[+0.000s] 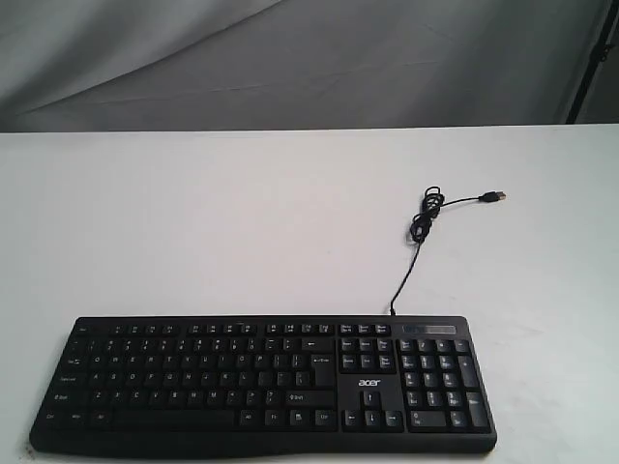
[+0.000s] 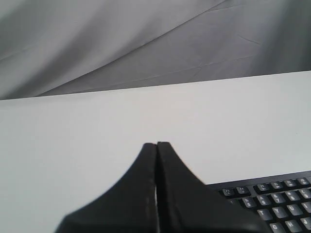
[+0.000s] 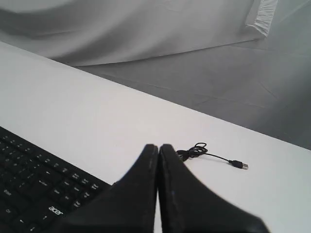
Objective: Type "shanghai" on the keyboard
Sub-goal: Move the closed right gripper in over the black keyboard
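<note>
The black keyboard (image 1: pixel 261 385) with white legends and an "acer" logo lies along the near edge of the white table, number pad to the right. Its thin black USB cable (image 1: pixel 422 220) runs back from the top edge, coils, and ends in a plug. Neither gripper shows in the exterior view. In the left wrist view my left gripper (image 2: pixel 156 144) is shut and empty, held above the table beside the keyboard's (image 2: pixel 277 201) corner. In the right wrist view my right gripper (image 3: pixel 158 146) is shut and empty, with the keyboard (image 3: pixel 39 184) to one side and the cable (image 3: pixel 204 153) beyond it.
A white table (image 1: pixel 242 222) carries everything. A grey cloth backdrop (image 1: pixel 290 58) hangs behind its far edge. A dark stand leg (image 1: pixel 595 58) shows at the back right.
</note>
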`<state>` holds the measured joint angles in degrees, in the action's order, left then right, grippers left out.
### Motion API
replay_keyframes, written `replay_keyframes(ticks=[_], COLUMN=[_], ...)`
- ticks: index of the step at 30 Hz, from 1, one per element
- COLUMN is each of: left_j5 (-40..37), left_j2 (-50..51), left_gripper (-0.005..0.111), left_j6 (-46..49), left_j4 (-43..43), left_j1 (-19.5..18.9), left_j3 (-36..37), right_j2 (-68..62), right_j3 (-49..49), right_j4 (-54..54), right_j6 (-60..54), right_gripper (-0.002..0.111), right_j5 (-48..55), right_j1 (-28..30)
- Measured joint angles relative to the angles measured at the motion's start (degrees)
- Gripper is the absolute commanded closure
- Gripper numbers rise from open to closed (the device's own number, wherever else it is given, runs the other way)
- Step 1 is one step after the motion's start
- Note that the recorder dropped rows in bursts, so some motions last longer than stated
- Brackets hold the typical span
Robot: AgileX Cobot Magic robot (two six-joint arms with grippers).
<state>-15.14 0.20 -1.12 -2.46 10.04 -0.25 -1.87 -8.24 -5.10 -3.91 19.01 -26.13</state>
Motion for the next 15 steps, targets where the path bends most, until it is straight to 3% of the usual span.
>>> replay_keyframes(ticks=[11,15], left_j5=[0.0,0.0], left_j2=[0.0,0.0], left_gripper=[0.107,0.107], left_j6=[0.0,0.0], left_j4=[0.0,0.0], left_j1=[0.0,0.0], left_j3=[0.0,0.0], right_j2=[-23.1,-32.4], right_j3=[-13.5,-15.9], right_j4=[2.7,3.0], right_j6=[-0.7,-0.7], right_gripper=[0.108,0.108], right_j5=[0.0,-1.6], right_j1=[-0.1,-3.3])
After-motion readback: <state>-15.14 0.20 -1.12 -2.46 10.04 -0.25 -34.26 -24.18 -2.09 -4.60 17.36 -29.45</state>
